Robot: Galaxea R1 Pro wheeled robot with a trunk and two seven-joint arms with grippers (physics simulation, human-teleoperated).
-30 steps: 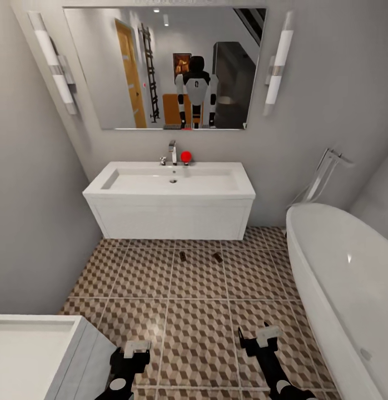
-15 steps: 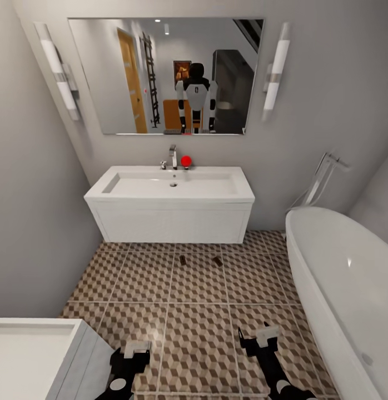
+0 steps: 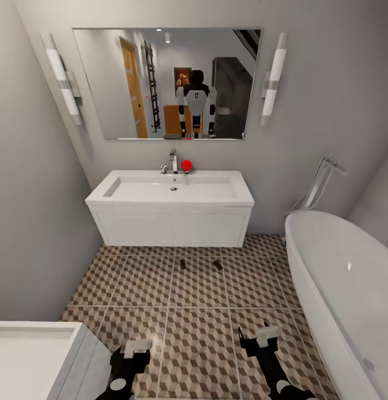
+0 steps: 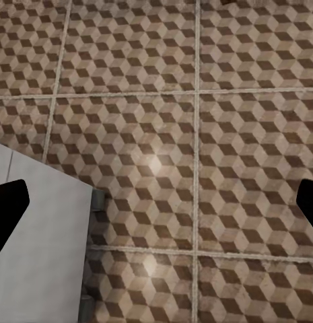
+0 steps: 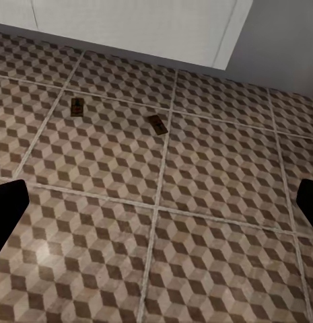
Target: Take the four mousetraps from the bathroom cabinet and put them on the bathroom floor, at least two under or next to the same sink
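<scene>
Tiles printed with brown, beige and white cubes cover the bathroom floor, split by pale grout lines into large squares with a faint glossy sheen. Two small flat brown wooden mousetraps lie on it just in front of the vanity, one near the grout line below the tap, the other a little to the right and turned at a slant; they are apart from each other. In the right wrist view the same pair shows as dark-edged little boards. Above them hangs the wide white rectangular shallow sink with a chrome tap and a small red round object beside it, set on a white panelled wall-hung unit. A smooth oval white bathtub curves along the right, and a frameless mirror sits between two tube lamps. A pale grey-white counter corner fills the lower left.

Both black arms reach forward, low over the tiles. The left end effector and right end effector have their fingers spread wide and hold nothing.
</scene>
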